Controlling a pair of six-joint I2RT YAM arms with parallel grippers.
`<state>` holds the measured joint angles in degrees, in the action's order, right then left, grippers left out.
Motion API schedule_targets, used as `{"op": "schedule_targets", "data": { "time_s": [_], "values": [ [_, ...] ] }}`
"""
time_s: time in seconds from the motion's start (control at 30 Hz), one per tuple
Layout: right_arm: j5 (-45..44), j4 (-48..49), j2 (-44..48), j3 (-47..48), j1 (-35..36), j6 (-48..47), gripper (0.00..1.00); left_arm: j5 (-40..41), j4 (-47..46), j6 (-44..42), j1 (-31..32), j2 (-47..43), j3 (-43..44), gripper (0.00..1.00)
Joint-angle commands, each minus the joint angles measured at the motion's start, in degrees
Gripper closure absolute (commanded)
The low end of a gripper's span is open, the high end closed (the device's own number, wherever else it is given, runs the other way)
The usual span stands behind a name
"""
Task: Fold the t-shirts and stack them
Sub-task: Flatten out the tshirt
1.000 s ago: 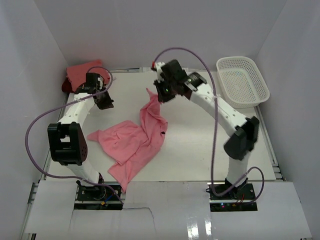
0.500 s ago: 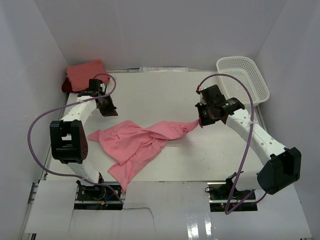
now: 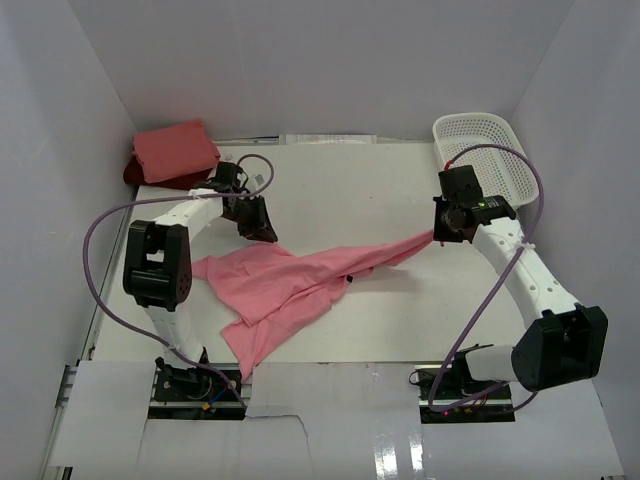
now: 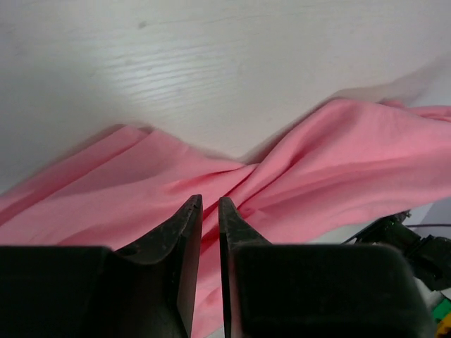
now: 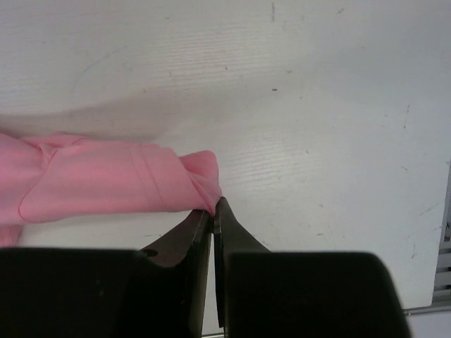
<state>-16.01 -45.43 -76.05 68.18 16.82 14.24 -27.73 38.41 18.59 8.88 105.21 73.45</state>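
So we've got the rose pink soft cloth t-shirt (image 3: 280, 290) lying crumpled across the middle of the white tabletop (image 3: 400, 310), bunched and wrinkly on its left half, with one end pulled into a long twisted strip toward the right. The right gripper (image 3: 440, 235) has its fingers clamped on that hemmed tip, and the strip looks lifted there. The left gripper (image 3: 262, 230) hovers at the shirt's far left edge, fingers just slightly apart, nothing between them. The folded salmon pink t-shirt (image 3: 175, 150) sits on the dark red t-shirt (image 3: 132, 174) in the far left corner.
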Motion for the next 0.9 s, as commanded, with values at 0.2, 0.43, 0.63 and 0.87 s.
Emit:
{"op": "schedule_targets", "data": {
  "time_s": [0.2, 0.43, 0.63, 0.87],
  "values": [
    [0.5, 1.6, 2.9, -0.3, -2.1, 1.2, 0.92, -13.9, -1.2, -5.7, 10.5, 7.4, 12.7, 0.72],
    [2.1, 1.7, 2.0, 0.5, -2.1, 0.5, 0.92, -16.0, 2.5, -10.1, 18.2, 10.3, 12.9, 0.69],
    [3.3, 1.9, 2.1, 0.5, -2.1, 0.1, 0.92, -15.1, 3.6, -11.1, 20.9, 10.6, 11.9, 0.64],
    [6.0, 3.5, 1.6, 1.0, -2.1, 0.1, 0.92, -6.6, 6.2, -10.6, 21.2, 13.7, 17.4, 1.0]
  ]
}}
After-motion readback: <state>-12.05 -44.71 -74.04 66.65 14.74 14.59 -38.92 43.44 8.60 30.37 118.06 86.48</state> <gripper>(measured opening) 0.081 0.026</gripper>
